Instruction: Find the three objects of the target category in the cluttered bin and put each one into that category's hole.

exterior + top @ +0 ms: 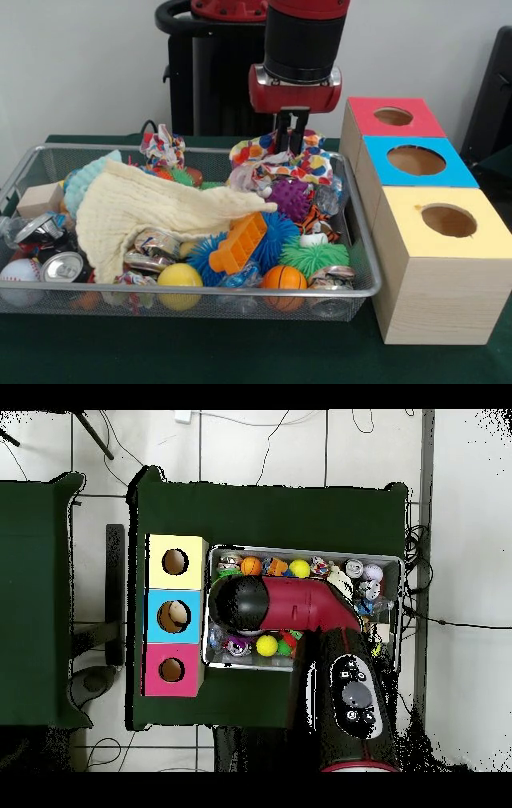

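The end effector [293, 142] is raised over the end of the cluttered bin [364, 292], beside the blue-topped box, its tips down in a spotty cloth bundle [300, 164]; I cannot tell if it holds it, so it should lift slowly.

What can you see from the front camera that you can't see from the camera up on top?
Only the front view shows the gripper with colourful cloth at its tips above the right end of the wire bin, plus the cream cloth. Only the overhead view shows the whole red arm covering the bin's middle, and the floor around the table. Both show the three boxes, including the yellow-topped box with its round hole.
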### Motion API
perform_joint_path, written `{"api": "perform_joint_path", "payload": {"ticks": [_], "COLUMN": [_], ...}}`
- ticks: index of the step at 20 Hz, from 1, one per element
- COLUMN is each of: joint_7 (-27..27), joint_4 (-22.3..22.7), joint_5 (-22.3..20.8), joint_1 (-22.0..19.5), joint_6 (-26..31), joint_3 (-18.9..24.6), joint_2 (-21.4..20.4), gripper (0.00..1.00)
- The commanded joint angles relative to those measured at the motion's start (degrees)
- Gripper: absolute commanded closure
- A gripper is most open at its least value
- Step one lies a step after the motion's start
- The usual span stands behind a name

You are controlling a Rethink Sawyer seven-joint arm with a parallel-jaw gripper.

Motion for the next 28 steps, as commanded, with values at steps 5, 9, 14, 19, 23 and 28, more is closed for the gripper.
{"api": "perform_joint_path", "payload": {"ticks": [5, 9, 14, 19, 23, 28], "joint_7": [3.93, 4.49, 6.31, 7.84, 8.58, 8.81], "joint_4": [-4.29, -5.91, -7.08, -9.04, -9.28, -8.29], "joint_5": [2.66, 2.70, 3.33, 4.03, 4.61, 5.65], "joint_1": [0.55, 1.28, 2.61, 3.65, 4.36, 5.01], "joint_6": [7.82, 10.22, 11.07, 12.83, 13.19, 11.46], "joint_3": [3.98, 3.37, 2.83, 2.03, 1.75, 1.82], "joint_2": [-1.01, -0.97, -0.90, -0.60, -0.84, -0.93], "gripper": [1.00, 1.00, 1.00, 1.00, 1.00, 1.00]}}
